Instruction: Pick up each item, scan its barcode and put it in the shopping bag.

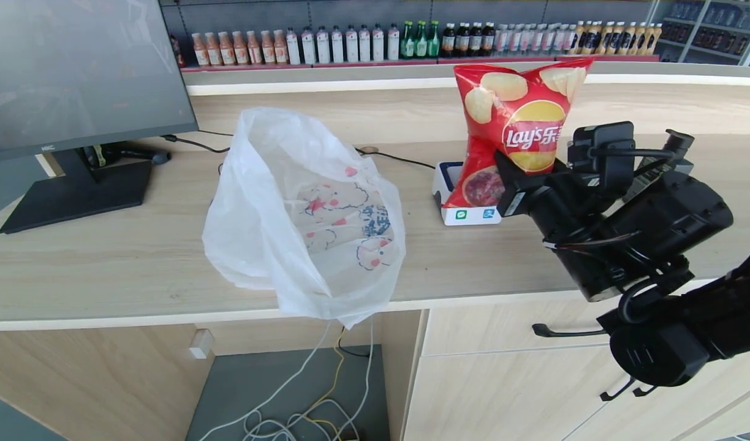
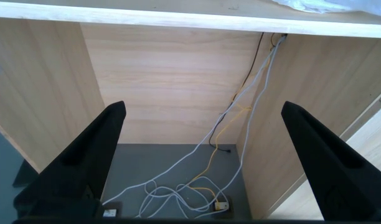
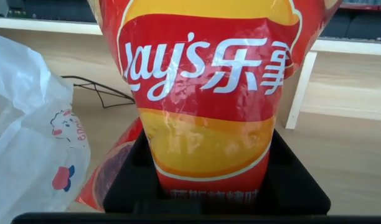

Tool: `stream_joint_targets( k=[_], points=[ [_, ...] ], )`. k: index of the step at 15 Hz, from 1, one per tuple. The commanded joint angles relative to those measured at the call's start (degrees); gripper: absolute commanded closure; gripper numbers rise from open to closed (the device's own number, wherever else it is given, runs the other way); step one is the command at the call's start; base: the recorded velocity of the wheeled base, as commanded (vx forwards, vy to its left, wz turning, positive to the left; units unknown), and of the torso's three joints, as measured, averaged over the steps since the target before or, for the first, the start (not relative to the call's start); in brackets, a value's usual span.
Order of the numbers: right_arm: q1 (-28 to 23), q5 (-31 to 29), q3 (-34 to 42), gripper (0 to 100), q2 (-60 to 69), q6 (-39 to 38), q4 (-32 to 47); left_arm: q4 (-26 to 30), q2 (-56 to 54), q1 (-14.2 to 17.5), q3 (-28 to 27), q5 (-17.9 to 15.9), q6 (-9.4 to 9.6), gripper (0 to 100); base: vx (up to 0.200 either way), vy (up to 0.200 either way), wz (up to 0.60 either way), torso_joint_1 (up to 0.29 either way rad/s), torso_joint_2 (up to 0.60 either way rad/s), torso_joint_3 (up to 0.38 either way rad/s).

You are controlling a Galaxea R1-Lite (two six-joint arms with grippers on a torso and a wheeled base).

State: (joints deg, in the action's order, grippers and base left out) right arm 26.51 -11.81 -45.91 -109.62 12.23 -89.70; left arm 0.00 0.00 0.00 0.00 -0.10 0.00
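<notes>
My right gripper point(image 3: 209, 186) clenched on the upright chip bag point(image 1: 522, 116), above the scanner point(image 1: 470, 214) at three o'clock of the shopping bag point(image 1: 301, 214), my left gripper point(image 2: 203, 112) spread wide in front of the counter point(image 1: 105, 263)

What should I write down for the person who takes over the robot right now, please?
Right gripper: shut on the chip bag, held upright just over the scanner on the counter.
Left gripper: open, empty, in front of the counter top, facing loose cables.
Shopping bag: open on the counter, left of the scanner.
Done: chip bag picked up and at the scanner; whether it scanned cannot be told.
Left: put the chip bag in the shopping bag.
</notes>
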Motion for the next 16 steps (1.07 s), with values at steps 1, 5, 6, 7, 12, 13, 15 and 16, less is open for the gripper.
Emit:
stream_joint_targets(
  k=[1, 5, 6, 7, 12, 13, 15, 16],
  points=[
    [0.0, -0.1, 0.4, 100, -1.2, 0.0, 0.0, 0.0, 0.0, 0.0, 0.0, 0.0, 0.0, 0, 0.0, 0.0, 0.0, 0.0, 0.0, 0.0],
    [-0.2, -0.2, 3.0, 100, -1.3, -0.1, 0.1, 0.0, 0.0, 0.0, 0.0, 0.0, 0.0, 0, 0.0, 0.0, 0.0, 0.0, 0.0, 0.0],
    [-0.2, -0.3, 2.7, 100, -1.4, 0.0, 0.1, 0.0, 0.0, 0.0, 0.0, 0.0, 0.0, 0, 0.0, 0.0, 0.0, 0.0, 0.0, 0.0],
    [-0.2, -0.4, 2.5, 100, -1.7, 0.0, 0.1, 0.0, 0.0, 0.0, 0.0, 0.0, 0.0, 0, 0.0, 0.0, 0.0, 0.0, 0.0, 0.0],
    [-0.5, -3.4, -0.4, 100, -1.9, -0.4, 0.6, 0.0, 0.0, 0.0, 0.0, 0.0, 0.0, 0, 0.0, 0.0, 0.0, 0.0, 0.0, 0.0],
    [-0.5, -3.4, -0.6, 100, -2.0, -0.4, 0.6, 0.0, 0.0, 0.0, 0.0, 0.0, 0.0, 0, 0.0, 0.0, 0.0, 0.0, 0.0, 0.0],
    [-0.5, -3.6, -1.1, 100, -2.0, -0.4, 0.6, 0.0, 0.0, 0.0, 0.0, 0.0, 0.0, 0, 0.0, 0.0, 0.0, 0.0, 0.0, 0.0],
    [-0.5, -3.6, -1.3, 100, -2.2, -0.4, 0.6, 0.0, 0.0, 0.0, 0.0, 0.0, 0.0, 0, 0.0, 0.0, 0.0, 0.0, 0.0, 0.0]
  ],
)
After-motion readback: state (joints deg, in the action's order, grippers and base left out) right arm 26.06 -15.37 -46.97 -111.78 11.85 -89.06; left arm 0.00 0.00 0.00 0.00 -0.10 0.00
